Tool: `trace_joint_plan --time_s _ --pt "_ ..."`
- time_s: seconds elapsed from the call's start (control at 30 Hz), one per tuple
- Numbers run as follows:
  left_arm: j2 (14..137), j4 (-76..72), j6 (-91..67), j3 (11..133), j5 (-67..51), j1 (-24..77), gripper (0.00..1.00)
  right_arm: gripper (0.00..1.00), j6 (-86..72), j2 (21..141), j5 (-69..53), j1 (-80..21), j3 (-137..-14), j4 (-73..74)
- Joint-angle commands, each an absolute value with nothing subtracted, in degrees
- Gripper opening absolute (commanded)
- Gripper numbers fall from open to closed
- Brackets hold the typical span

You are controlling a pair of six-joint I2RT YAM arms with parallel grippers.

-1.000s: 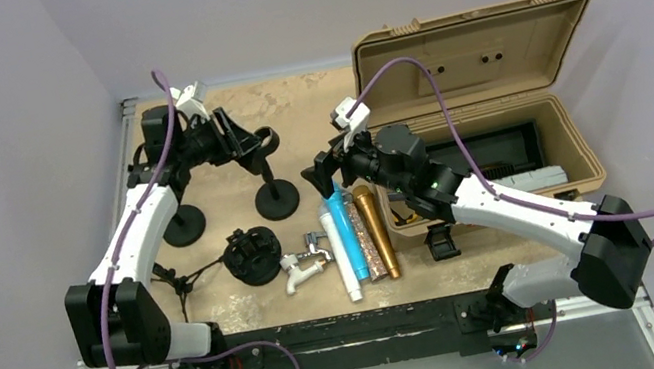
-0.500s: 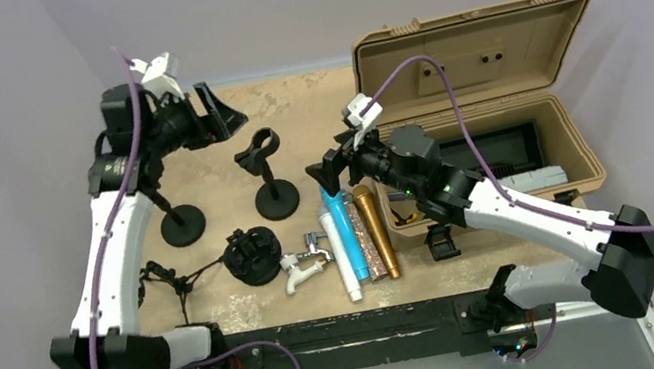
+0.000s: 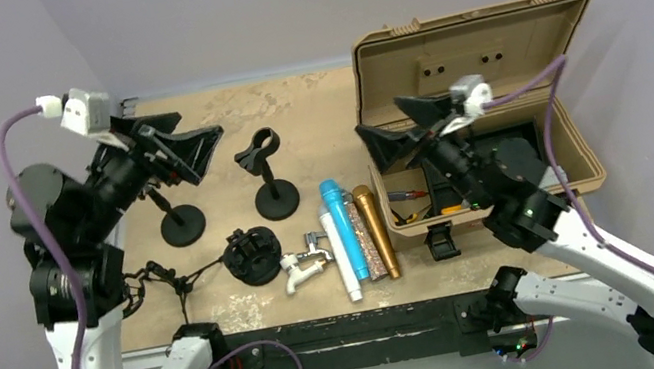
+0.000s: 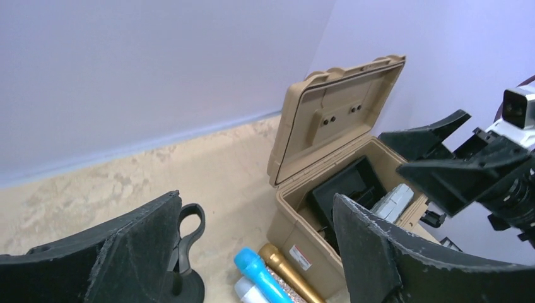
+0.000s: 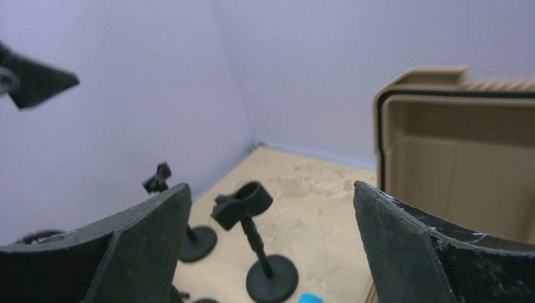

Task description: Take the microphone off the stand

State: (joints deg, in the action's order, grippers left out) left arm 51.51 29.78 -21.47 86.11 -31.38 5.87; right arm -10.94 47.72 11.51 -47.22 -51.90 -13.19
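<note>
The left gripper [image 3: 197,128] hangs at the upper left, above the table [image 3: 309,106], its fingers spread wide and gripping nothing. The right gripper [image 3: 379,114] hangs right of centre by the left rim of the open case [image 3: 480,36], also spread wide and holding nothing. 2 stands [image 3: 271,176] [image 3: 181,220] sit upright at centre left. The blue mic [image 3: 342,222] and gold mic [image 3: 374,232] lie flat side by side at lower centre, right of the stands and apart from them, just left of the case.
</note>
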Motion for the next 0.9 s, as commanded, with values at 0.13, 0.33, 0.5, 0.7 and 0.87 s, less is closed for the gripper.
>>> trace_joint_plan --time_s 0.13,0.33,0.5,0.7,0.87 --pt "37.7 10.7 -24.8 73.1 -33.8 5.8 0.90 0.99 -9.7 36.7 25.9 -47.2 -57.9 -14.2" --pt "27.3 -1.3 -24.2 60.9 -31.9 5.8 0.90 0.99 -3.6 29.7 26.6 -47.2 -59.3 -16.0" --pt "23.0 -7.0 -23.0 54.3 -30.1 5.8 0.90 0.99 1.6 28.0 26.5 -47.2 -62.9 -15.2" --pt "23.4 -7.8 -21.6 53.0 -29.8 5.5 0.90 0.99 3.0 25.5 30.3 -47.2 -61.2 -16.0" --pt "24.3 -6.4 -20.5 52.8 -30.6 5.4 0.90 0.99 2.8 25.5 33.4 -47.2 -59.1 -18.6"
